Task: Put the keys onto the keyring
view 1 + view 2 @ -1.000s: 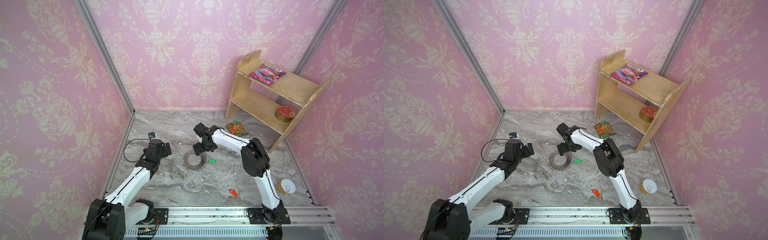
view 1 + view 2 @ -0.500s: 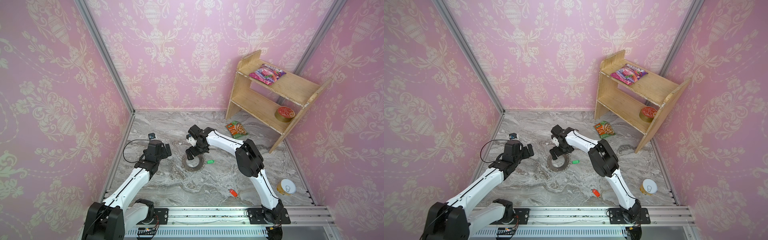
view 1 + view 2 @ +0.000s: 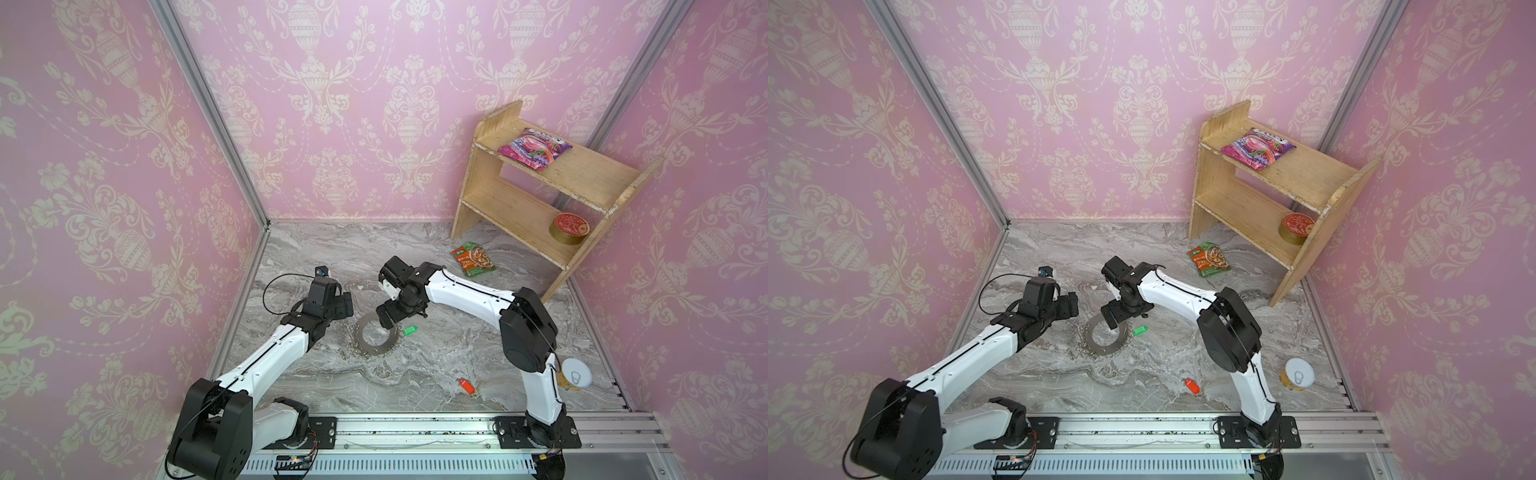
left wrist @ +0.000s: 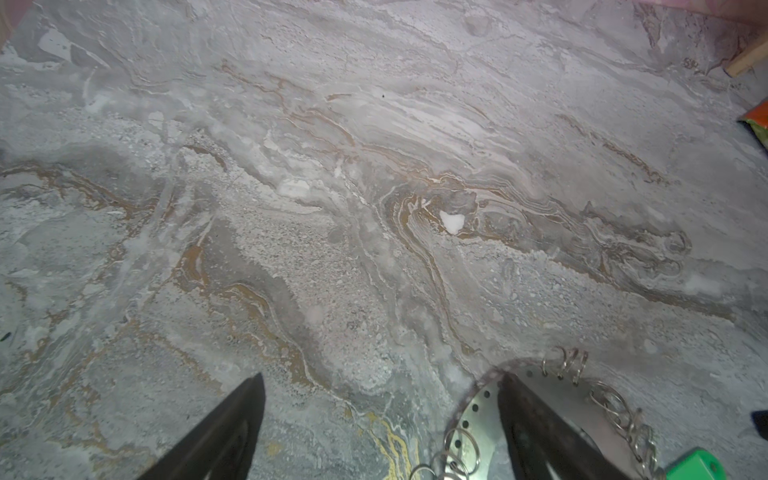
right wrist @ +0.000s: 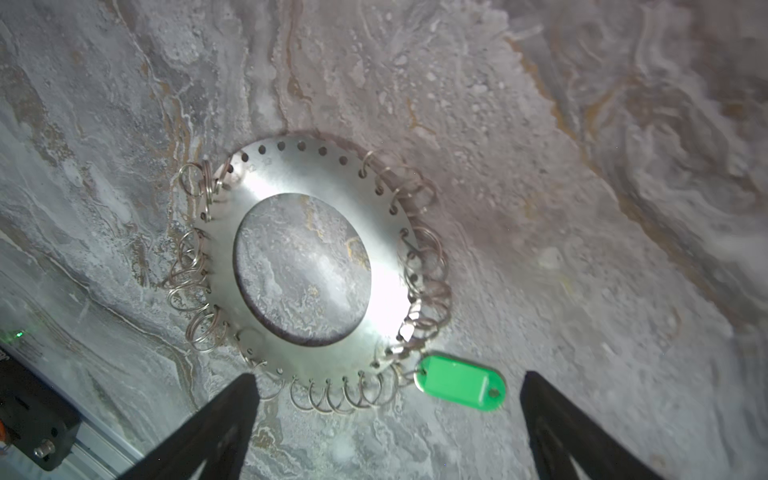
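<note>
The keyring [image 3: 376,348] lies flat on the marble floor, a grey metal disc with a wide hole and wire loops round its rim [image 5: 291,172]. A key with a green tag [image 3: 409,330] [image 5: 459,382] lies at its right rim, among the loops. Another key, with a red tag [image 3: 467,386], lies alone toward the front right. My right gripper [image 3: 388,318] [image 5: 389,376] hangs open above the ring's far rim, holding nothing. Above the floor to the left of the ring my left gripper [image 3: 347,309] [image 4: 380,376] is open.
A wooden shelf [image 3: 540,199] stands at the back right with a pink packet [image 3: 534,147] and a red tin [image 3: 569,227]. An orange-green packet [image 3: 473,259] lies in front of it. A can [image 3: 575,374] stands beside the right arm's base. Pink walls enclose three sides.
My right gripper has moved up and toward the front over the keyring. The keyring and the green-tagged key have slid slightly toward the front left. My left gripper has edged right, its jaws narrowing a little.
</note>
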Controlling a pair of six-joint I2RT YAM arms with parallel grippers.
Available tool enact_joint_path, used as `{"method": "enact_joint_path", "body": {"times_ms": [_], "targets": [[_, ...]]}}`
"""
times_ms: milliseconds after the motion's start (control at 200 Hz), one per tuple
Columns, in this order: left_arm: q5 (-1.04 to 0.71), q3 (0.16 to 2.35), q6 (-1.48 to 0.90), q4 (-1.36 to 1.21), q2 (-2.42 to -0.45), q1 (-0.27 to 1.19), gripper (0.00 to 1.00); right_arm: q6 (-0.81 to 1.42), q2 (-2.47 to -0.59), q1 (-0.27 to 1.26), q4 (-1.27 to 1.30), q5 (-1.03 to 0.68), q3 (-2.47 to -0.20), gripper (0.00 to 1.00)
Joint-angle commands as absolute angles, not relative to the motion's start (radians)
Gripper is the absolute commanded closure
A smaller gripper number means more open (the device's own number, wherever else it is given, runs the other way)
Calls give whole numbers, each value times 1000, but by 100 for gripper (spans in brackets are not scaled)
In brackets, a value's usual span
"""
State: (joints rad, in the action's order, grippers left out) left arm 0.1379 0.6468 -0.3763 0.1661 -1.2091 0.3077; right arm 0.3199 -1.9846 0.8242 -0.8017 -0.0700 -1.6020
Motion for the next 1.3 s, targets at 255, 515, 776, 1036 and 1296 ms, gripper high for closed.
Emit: {"method": "enact_joint_path", "body": {"times_ms": [255,515,776,1036,1296], "targets": [[-21,792,-342,318,-1488,422,30,661,-1792,917,-737,69,-1289,0],[-63,897,-320,362,-1635,437,42,649,-1697,916,-786,86,-1279,0],[-103,928,-307,433,-1724,468,52,722,-1625,917,-738,66,-1184,0],[-126,873,-386,473,-1700,494,68,748,-1658,918,-677,45,-1154,0],[-146,707,-535,512,-1574,546,72,752,-1699,917,-653,19,-1144,0]]}}
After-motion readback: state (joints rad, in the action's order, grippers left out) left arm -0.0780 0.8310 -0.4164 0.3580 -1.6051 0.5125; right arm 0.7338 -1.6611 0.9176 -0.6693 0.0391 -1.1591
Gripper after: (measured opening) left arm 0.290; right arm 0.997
